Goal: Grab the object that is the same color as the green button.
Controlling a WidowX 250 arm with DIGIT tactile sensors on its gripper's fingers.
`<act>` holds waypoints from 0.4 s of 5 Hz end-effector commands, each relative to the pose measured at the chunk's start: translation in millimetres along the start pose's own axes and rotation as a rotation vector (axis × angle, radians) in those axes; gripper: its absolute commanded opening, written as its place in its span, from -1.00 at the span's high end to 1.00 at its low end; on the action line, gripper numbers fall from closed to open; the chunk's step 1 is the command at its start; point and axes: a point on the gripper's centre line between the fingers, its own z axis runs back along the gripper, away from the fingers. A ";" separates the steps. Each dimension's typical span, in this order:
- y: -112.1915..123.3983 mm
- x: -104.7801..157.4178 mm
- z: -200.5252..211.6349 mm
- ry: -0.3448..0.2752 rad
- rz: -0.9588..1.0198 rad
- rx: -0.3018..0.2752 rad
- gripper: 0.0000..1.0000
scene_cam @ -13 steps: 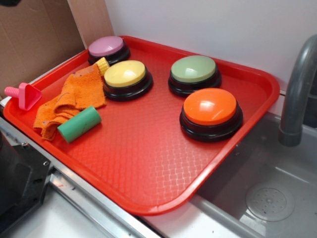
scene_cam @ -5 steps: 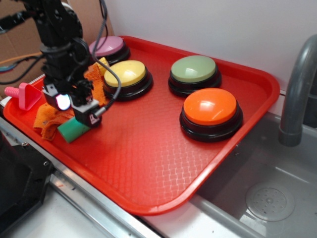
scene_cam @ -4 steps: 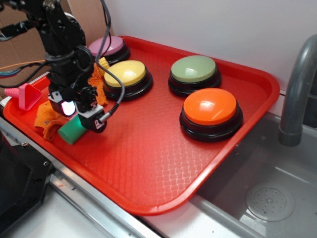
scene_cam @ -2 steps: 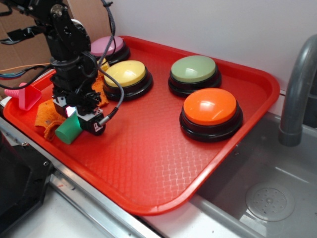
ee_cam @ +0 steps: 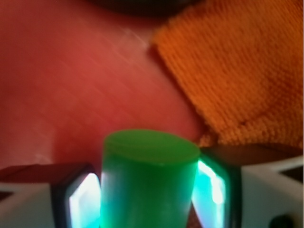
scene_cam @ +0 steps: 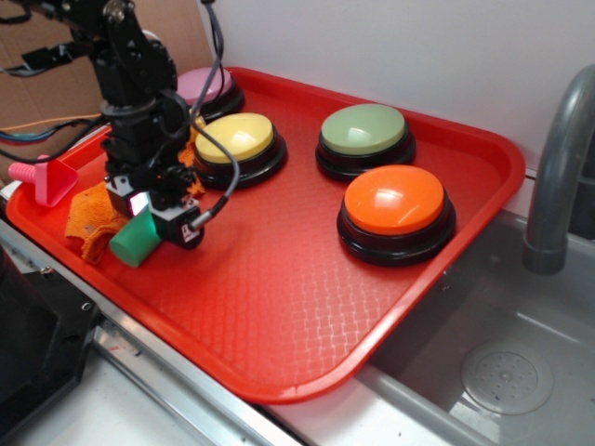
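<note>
At the near left of the red tray [scene_cam: 279, 307], seen from the exterior camera, the black arm reaches down and its jaws [scene_cam: 141, 212] sit over the teal-green cylinder [scene_cam: 130, 242], which lies tilted with its round end toward the tray's near rim. The cylinder rests just beside the crumpled orange towel [scene_cam: 93, 212], and a pink funnel-shaped toy [scene_cam: 45, 177] stands at the tray's left edge. Farther back are four domed buttons on black bases: a pink button [scene_cam: 206, 85] at the far left corner, a yellow button [scene_cam: 237, 139] just right of the arm, the green button [scene_cam: 363, 130] toward the far right, and an orange button [scene_cam: 395, 203] nearer on the right. A grey faucet [scene_cam: 562, 167] rises over the sink [scene_cam: 502, 362] to the right of the tray.

In the wrist view, the cylinder [ee_cam: 149, 175] fills the gap between the two fingers [ee_cam: 78, 199], which glow green against its sides; the jaws are narrowed onto it, holding it. The towel [ee_cam: 237, 71] lies to the upper right, and the tray [ee_cam: 76, 80] shows behind.
</note>
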 end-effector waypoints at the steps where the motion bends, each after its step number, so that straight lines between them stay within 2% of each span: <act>1: -15.9 17.2 74.8 -0.117 -0.087 -0.044 1.00; 2: -32.1 26.3 104.7 -0.115 -0.184 -0.059 1.00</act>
